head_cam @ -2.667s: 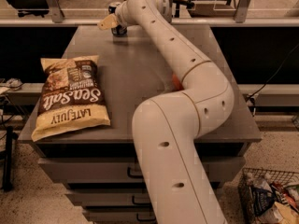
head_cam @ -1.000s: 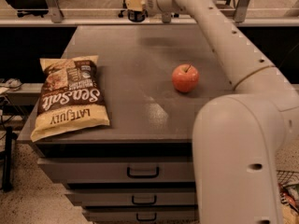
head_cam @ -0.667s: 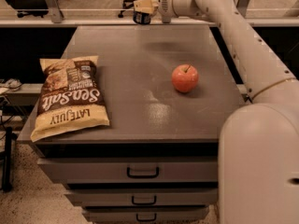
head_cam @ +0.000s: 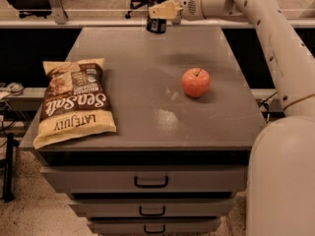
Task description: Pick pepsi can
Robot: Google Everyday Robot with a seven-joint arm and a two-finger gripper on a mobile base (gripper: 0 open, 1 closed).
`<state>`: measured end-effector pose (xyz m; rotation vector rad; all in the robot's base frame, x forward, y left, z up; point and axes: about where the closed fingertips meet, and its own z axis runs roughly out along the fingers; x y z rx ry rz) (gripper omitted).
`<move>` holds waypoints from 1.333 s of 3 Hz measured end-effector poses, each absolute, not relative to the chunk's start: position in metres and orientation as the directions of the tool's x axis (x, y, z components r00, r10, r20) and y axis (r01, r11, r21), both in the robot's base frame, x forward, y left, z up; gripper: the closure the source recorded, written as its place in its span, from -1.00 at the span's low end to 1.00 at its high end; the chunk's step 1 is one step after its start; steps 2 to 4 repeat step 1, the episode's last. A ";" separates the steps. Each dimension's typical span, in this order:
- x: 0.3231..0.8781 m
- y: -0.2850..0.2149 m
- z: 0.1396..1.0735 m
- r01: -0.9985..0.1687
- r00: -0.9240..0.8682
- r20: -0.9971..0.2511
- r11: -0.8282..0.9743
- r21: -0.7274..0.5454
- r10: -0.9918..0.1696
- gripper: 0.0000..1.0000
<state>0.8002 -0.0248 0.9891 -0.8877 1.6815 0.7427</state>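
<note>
The pepsi can (head_cam: 157, 25), dark blue with a silver top, hangs upright over the far edge of the grey table (head_cam: 133, 53). My gripper (head_cam: 156, 11) reaches in from the right and is shut on the can, with a cream finger (head_cam: 162, 9) across its middle. The can's bottom appears to be off the tabletop, and a soft shadow lies on the table below it. My arm runs from the top right down the right side of the view.
A red apple (head_cam: 196, 81) sits right of the table's centre. A Late July Sea Salt chips bag (head_cam: 74, 102) lies flat at the left front. Drawers (head_cam: 151, 181) are under the tabletop. Office chairs stand on the floor behind.
The gripper with the can has shifted a little to the right and slightly down in the view. The arm has swung clear of the tabletop, uncovering the apple.
</note>
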 end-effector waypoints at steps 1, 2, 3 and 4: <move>0.792 -0.020 0.981 -0.862 -0.195 -0.956 0.504 0.059 -0.221 1.00; 0.792 -0.020 0.981 -0.862 -0.195 -0.956 0.504 0.059 -0.221 1.00; 0.792 -0.020 0.981 -0.862 -0.195 -0.956 0.504 0.059 -0.221 1.00; 0.792 -0.020 0.981 -0.862 -0.195 -0.956 0.504 0.059 -0.221 1.00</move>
